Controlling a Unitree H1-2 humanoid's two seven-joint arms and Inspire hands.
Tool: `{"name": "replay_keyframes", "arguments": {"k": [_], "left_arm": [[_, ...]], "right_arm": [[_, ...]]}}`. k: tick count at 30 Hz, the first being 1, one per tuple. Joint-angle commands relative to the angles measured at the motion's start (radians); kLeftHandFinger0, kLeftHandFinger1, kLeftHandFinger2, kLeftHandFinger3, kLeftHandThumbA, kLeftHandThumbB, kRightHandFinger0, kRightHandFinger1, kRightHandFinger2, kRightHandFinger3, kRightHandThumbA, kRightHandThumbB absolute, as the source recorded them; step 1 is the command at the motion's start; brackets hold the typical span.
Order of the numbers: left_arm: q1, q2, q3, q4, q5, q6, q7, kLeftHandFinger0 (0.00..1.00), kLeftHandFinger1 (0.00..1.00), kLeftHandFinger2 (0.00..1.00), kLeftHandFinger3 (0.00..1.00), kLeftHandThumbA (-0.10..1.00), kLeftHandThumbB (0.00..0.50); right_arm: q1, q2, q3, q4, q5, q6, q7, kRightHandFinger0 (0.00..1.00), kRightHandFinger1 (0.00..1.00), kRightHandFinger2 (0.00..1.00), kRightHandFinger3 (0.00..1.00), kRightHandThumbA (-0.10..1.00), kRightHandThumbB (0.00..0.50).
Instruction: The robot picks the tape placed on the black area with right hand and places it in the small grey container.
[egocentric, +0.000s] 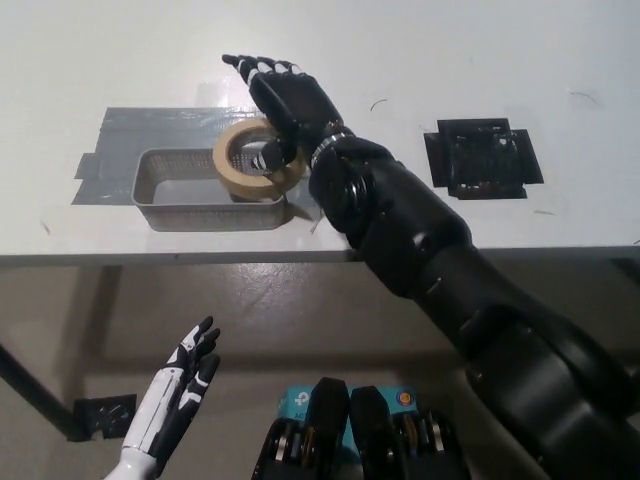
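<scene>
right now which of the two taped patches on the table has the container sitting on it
The grey patch on the left holds the small grey container, with the tape at its right end. The black patch on the right has nothing standing on it.

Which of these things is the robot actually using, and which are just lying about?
In use:
- tape roll
- small grey container
- black right hand
- black area, where the tape came from

Lying about:
- grey patch under the container
- white left hand, idle below the table
</scene>
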Motion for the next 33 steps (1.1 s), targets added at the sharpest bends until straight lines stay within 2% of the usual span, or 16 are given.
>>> {"name": "replay_keyframes", "arguments": {"k": [1,7,8,9,10,11,13,16,22,24,26,29,33], "left_arm": [[-0.008,0.011,0.007,-0.010,-0.008,-0.021,-0.008,1.00,1.00,1.00,1.00,0.94,0.041],[0.002,0.010,0.001,-0.018,0.000,-0.010,-0.009,1.00,1.00,1.00,1.00,0.95,0.050],[-0.004,0.007,0.002,-0.012,0.001,-0.014,-0.005,1.00,1.00,1.00,1.00,0.95,0.050],[0.000,0.007,0.002,-0.013,0.001,-0.015,-0.004,1.00,1.00,1.00,1.00,0.95,0.049],[0.003,0.007,0.004,-0.014,-0.003,-0.017,-0.004,1.00,1.00,1.00,1.00,0.95,0.043],[0.004,0.007,0.008,-0.014,-0.012,-0.020,-0.006,1.00,1.00,1.00,1.00,0.94,0.038],[-0.009,0.012,0.011,-0.003,-0.010,-0.032,-0.004,1.00,1.00,1.00,1.00,0.94,0.032],[-0.018,0.013,0.016,-0.004,-0.009,-0.031,0.000,1.00,1.00,1.00,1.00,0.95,0.042],[-0.041,0.001,0.022,0.006,-0.002,-0.032,0.017,1.00,1.00,1.00,1.00,0.98,0.078],[-0.046,0.001,0.023,0.012,-0.001,-0.035,0.020,1.00,1.00,1.00,1.00,1.00,0.095],[-0.051,-0.001,0.023,0.016,0.005,-0.035,0.024,1.00,1.00,1.00,1.00,1.00,0.099],[-0.059,0.002,0.024,0.021,0.006,-0.034,0.023,1.00,1.00,1.00,1.00,1.00,0.101],[-0.054,-0.005,0.022,0.031,0.005,-0.037,0.027,1.00,1.00,1.00,1.00,1.00,0.111]], "right_arm": [[-0.050,-0.007,-0.027,-0.078,0.035,0.002,0.055,1.00,1.00,1.00,1.00,1.00,0.500],[0.010,-0.087,-0.064,-0.332,0.044,0.027,0.123,1.00,1.00,1.00,1.00,1.00,0.500],[0.023,-0.116,-0.083,-0.408,0.064,0.031,0.152,1.00,1.00,1.00,1.00,1.00,0.480],[0.040,-0.137,-0.097,-0.477,0.081,0.043,0.184,1.00,1.00,1.00,1.00,1.00,0.481],[0.062,-0.164,-0.112,-0.565,0.100,0.059,0.217,1.00,1.00,1.00,1.00,1.00,0.455],[0.096,-0.209,-0.141,-0.688,0.133,0.061,0.251,1.00,1.00,1.00,1.00,0.99,0.418],[0.137,-0.279,-0.179,-0.852,0.177,0.102,0.318,1.00,1.00,1.00,1.00,0.96,0.417],[0.237,-0.407,-0.230,-1.123,0.226,0.169,0.404,1.00,1.00,1.00,1.00,0.99,0.378],[0.473,-0.579,-0.345,-1.468,0.344,0.212,0.437,1.00,1.00,1.00,1.00,1.00,0.394],[0.568,-0.604,-0.383,-1.579,0.386,0.258,0.432,1.00,1.00,1.00,1.00,1.00,0.408],[0.677,-0.624,-0.423,-1.680,0.441,0.278,0.410,1.00,1.00,1.00,1.00,1.00,0.399],[0.795,-0.631,-0.446,-1.760,0.456,0.259,0.371,1.00,1.00,1.00,1.00,1.00,0.401],[0.989,-0.593,-0.450,-1.831,0.482,0.231,0.312,1.00,1.00,1.00,1.00,1.00,0.391]]}}
